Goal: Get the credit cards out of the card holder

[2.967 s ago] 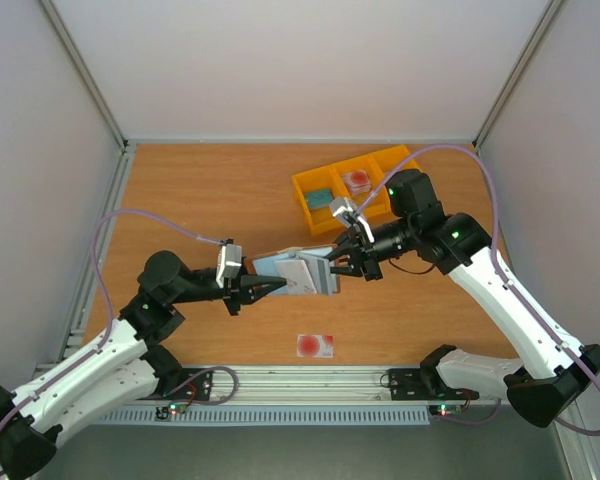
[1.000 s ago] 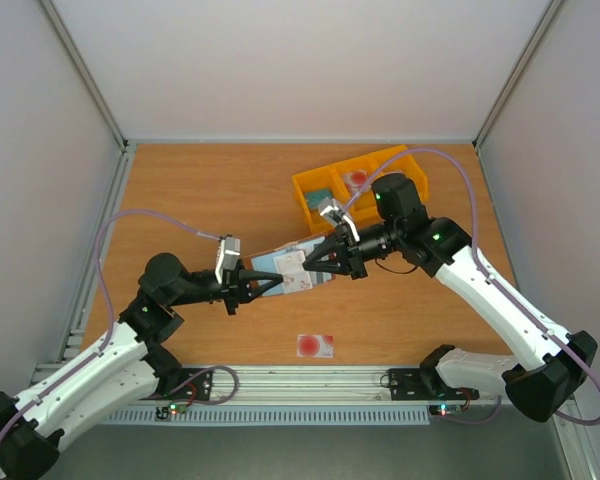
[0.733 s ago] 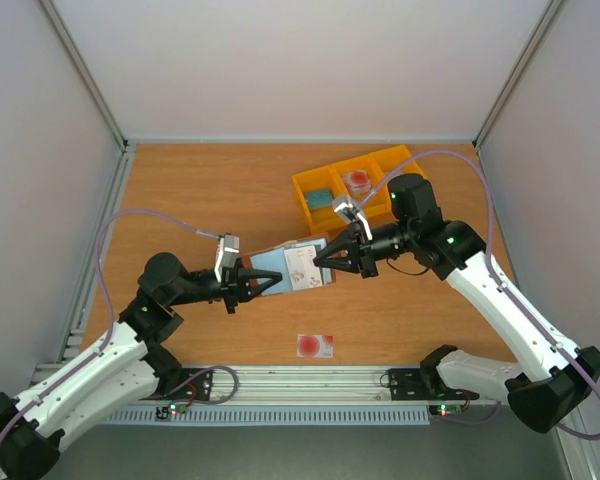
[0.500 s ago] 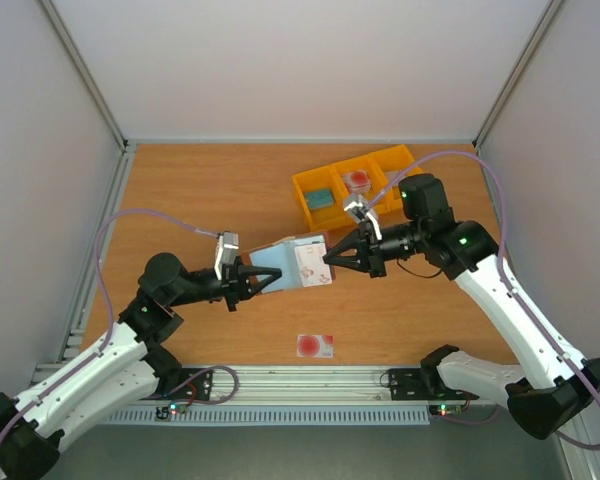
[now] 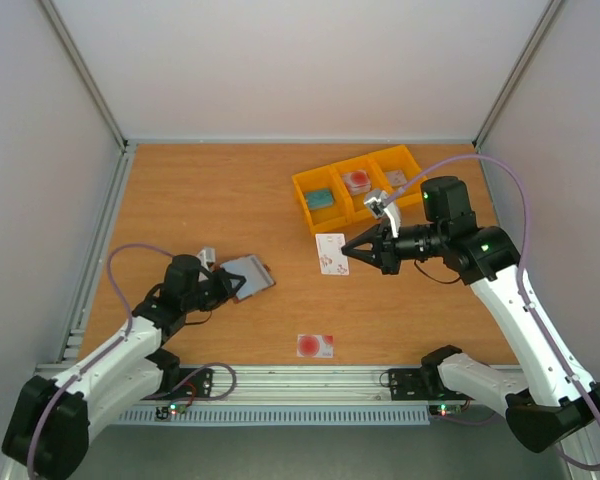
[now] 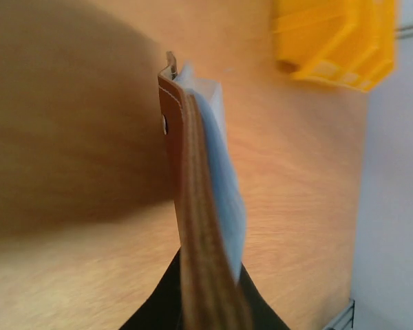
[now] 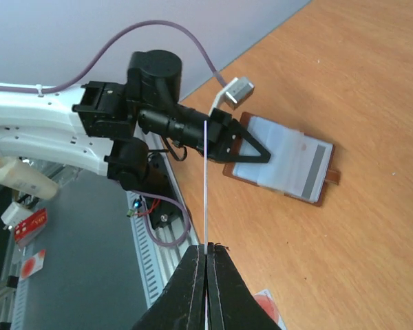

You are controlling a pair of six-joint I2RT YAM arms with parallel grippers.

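From where I stand, an orange-brown wooden counter (image 5: 210,190) fills the middle of the top view. It is evenly lit and carries only soft shadows. Plain pale grey wall panels close it in at the top of the frame (image 5: 300,60), at the left (image 5: 30,200) and at the right (image 5: 570,180). Slim silver metal struts (image 5: 85,70) slant down the two upper corners. A ribbed aluminium rail (image 5: 310,378) runs along the lower edge, with a dull grey surface (image 5: 310,455) below it.

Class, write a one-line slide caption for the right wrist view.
Right gripper pinches a credit card edge-on, apart from the open card holder clamped by the left gripper.
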